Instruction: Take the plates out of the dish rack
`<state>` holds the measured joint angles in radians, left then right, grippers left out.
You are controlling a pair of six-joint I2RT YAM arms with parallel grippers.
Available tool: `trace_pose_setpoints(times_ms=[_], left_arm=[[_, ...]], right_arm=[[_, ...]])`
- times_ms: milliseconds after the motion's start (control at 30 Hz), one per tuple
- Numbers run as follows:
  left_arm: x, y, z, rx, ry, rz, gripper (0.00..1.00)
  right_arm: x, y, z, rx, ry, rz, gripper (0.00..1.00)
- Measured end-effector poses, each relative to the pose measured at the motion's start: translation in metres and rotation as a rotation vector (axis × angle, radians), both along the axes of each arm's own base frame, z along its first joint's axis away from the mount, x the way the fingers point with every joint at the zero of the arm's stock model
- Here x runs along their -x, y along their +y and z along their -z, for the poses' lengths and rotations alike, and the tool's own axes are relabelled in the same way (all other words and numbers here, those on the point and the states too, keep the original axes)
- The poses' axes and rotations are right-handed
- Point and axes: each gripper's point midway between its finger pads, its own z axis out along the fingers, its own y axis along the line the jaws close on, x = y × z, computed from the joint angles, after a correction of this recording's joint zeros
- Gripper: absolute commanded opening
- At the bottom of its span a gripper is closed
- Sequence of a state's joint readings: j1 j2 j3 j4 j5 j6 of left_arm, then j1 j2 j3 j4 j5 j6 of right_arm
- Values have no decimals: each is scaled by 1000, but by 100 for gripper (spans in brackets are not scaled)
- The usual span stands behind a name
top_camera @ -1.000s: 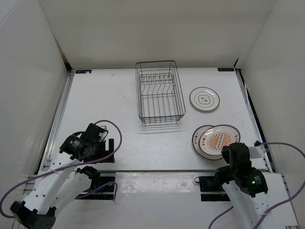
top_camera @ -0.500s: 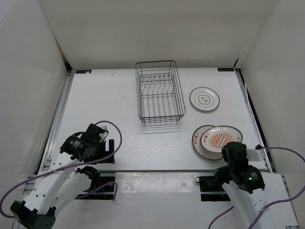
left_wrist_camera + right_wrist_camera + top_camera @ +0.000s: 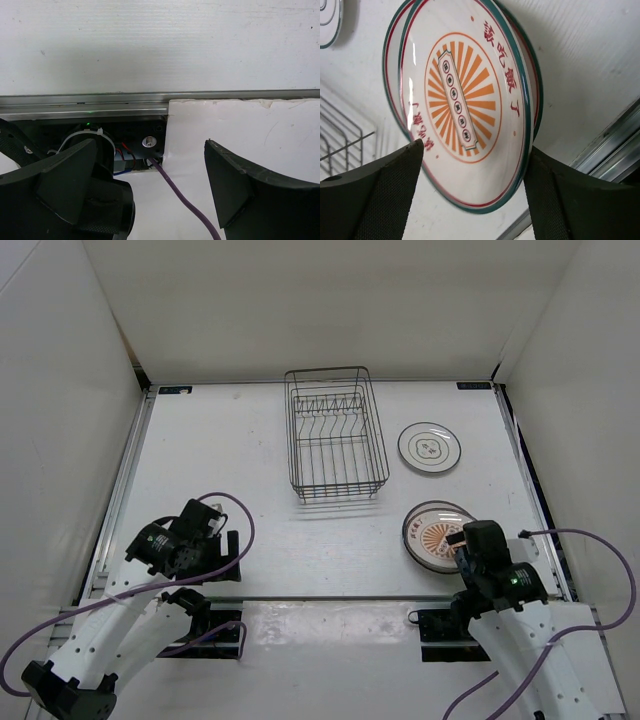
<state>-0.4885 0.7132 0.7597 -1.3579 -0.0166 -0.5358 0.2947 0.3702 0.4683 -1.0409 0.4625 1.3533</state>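
The dark wire dish rack [image 3: 335,432] stands at the back middle of the table with no plate in it; a corner of it [image 3: 342,145] shows in the right wrist view. A white plate with grey rings [image 3: 429,447] lies flat to its right. The orange sunburst plate [image 3: 436,534] [image 3: 462,100] rests on top of another plate whose red-and-green rim [image 3: 536,95] shows beneath it. My right gripper [image 3: 466,540] [image 3: 475,147] is open at the stack's near edge, fingers on either side of the rim. My left gripper [image 3: 222,548] [image 3: 150,145] is open and holds nothing.
The metal rail [image 3: 330,597] along the table's near edge runs just in front of both grippers. A purple cable [image 3: 175,190] trails under the left gripper by its base mount [image 3: 205,625]. White walls enclose the table on three sides.
My right gripper has gone from shut to open, letting go of the orange sunburst plate. The plate has moved to the left, still tilted and off-centre over the lower plate. The left arm has not moved.
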Motion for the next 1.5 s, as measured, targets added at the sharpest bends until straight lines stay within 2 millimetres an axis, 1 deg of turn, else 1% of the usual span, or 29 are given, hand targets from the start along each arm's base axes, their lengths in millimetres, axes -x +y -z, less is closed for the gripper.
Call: trace_pose_setpoints(times_ms=[133,200,267,300,400,467,567,600,633,667,700,733,767,833,900,933,1000,1167,1267,1333,1433,1500], left_arm=[[-1,1,0,-1,-6,-9,100],[-1,1,-1,1,-11,-14,100],[-1,1,-1,5,-16,-21,100],[-1,1,-1,6,-16,-23,100],[-1,0,-1,7,-15,-29,100],[-1,0,-1,7,-13,-32,100],[-1,0,0,2,-2,-35,100],[-1,0,0,1,1,-36,100],[-1,0,0,1,3,-39,100],[-1,0,0,1,3,-41,100],[-1,0,0,2,3,-43,100],[-1,0,0,3,2,-45,100],[-1,0,0,4,0,-46,100],[-1,0,0,5,-4,-50,100],[-2,1,-1,1,-11,-53,100],[-2,2,-1,-2,-14,-55,100],[-3,2,-1,-3,-21,-56,100],[-3,3,-2,2,-32,-56,100],[-3,3,-2,-3,-31,-56,100],[-3,4,-1,-8,-29,-52,100],[-4,5,-1,-18,-26,-43,100],[-4,5,0,-24,-24,-38,100]], right_arm=[[0,9,-14,-80,-8,27,81],[5,12,-30,-113,-3,44,81],[15,13,-44,-140,21,59,81],[18,14,-51,-153,32,65,83],[17,22,-69,-204,60,86,83],[13,29,-76,-239,84,100,83],[11,36,-77,-277,119,121,74],[9,37,-78,-278,117,110,68],[3,40,-81,-274,93,76,64],[-8,44,-87,-266,54,27,62],[-18,48,-89,-238,34,-41,58],[-28,52,-91,-201,39,-106,42],[-38,55,-91,-165,62,-156,39],[-65,63,-95,-94,101,-262,39],[-103,76,-94,-41,92,-366,39],[-119,83,-90,-23,76,-413,38],[-139,92,-79,7,67,-480,38],[-172,109,-58,41,91,-574,38],[-195,126,-47,49,112,-617,38],[-206,138,-41,48,119,-640,38],[-213,153,-37,45,126,-668,38],[-211,160,-35,42,135,-680,38]])
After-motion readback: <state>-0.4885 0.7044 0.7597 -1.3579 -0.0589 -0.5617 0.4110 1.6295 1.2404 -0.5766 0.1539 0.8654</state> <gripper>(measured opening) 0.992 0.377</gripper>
